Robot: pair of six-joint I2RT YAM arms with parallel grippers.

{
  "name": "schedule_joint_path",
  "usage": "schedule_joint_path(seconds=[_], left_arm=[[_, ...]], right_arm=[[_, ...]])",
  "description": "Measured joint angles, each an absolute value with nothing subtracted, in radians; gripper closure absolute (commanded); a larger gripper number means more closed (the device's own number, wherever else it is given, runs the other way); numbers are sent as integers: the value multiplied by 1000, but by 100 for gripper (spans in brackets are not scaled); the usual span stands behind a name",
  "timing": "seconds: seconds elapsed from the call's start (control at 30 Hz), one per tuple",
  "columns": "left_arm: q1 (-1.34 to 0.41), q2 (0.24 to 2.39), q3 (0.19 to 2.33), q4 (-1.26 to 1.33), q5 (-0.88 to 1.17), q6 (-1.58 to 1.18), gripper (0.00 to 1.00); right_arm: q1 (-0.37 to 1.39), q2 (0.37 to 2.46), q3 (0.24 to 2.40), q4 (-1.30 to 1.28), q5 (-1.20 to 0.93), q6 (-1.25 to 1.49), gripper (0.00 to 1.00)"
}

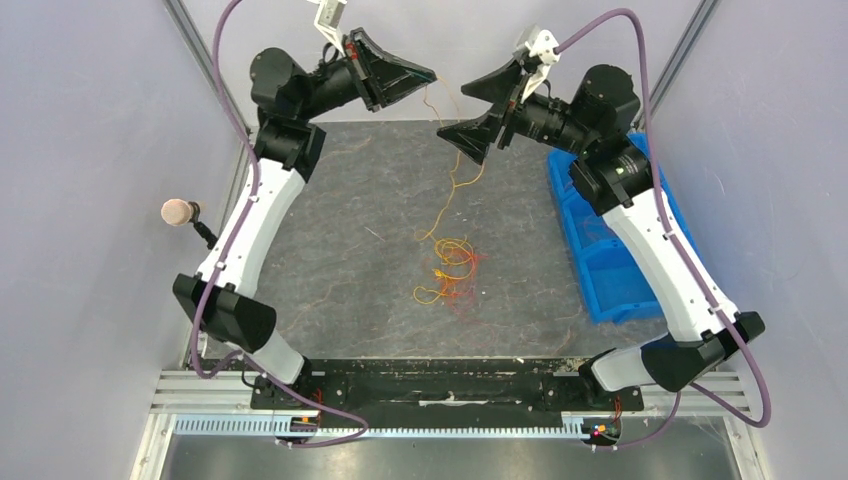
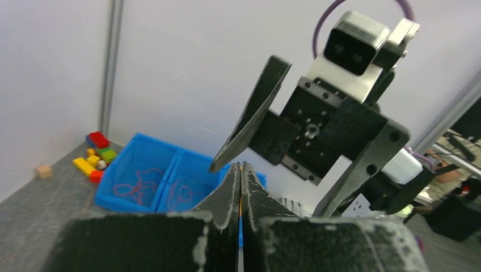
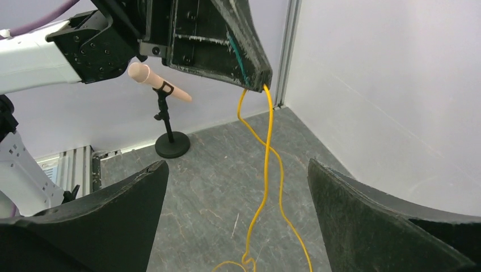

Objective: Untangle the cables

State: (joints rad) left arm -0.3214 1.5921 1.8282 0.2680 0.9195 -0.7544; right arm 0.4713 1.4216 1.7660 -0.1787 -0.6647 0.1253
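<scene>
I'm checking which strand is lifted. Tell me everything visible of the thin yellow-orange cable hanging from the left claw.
The thin yellow-orange cable is a slim, flexible, smooth-looking wire. It is pinched in the shut black left claw, held high, and hangs as two wavy strands side by side. Its lower part runs into the red and orange tangle of cables lying on the grey table.

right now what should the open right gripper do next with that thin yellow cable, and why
Probably close the right gripper on the thin yellow cable below the shut left gripper: the strand hangs ahead between its open jaws and runs down into the red and orange tangle, so a second grip could draw it free.
</scene>
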Motion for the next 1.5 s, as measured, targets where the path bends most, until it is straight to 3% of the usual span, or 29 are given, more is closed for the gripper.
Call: schedule_joint_path(seconds=[0.2, 0.3, 0.33, 0.43, 0.5, 0.53, 0.57, 0.63, 0.67, 1.13, 1.5], left_arm=[[-363, 1673, 1863, 368, 945, -866, 98], [-385, 1700, 1882, 392, 953, -910, 98], [-394, 1706, 1887, 400, 955, -923, 98], [-414, 1721, 1909, 426, 957, -971, 98], [-419, 1735, 1940, 444, 957, -997, 94], [-419, 1742, 1958, 453, 956, -1006, 82], [-416, 1746, 1971, 458, 955, -1010, 62], [-407, 1747, 1980, 474, 952, -1015, 31], [-399, 1747, 1983, 481, 950, -1017, 27], [-278, 1756, 1949, 356, 862, -887, 23], [-321, 1820, 1873, 295, 918, -778, 19]], right_arm=[[478, 1438, 1667, -101, -662, 173, 22], [495, 1475, 1664, -40, -656, 198, 38], [502, 1489, 1664, -19, -655, 207, 48], [515, 1514, 1664, 18, -646, 216, 98], [516, 1517, 1664, 21, -635, 219, 100], [514, 1514, 1664, 23, -627, 221, 100], [509, 1507, 1663, 24, -619, 225, 100], [492, 1484, 1663, 20, -601, 232, 100], [477, 1469, 1663, 16, -591, 237, 100], [146, 1081, 1673, -178, -366, 146, 100], [-96, 1003, 1725, -200, -267, 141, 100]])
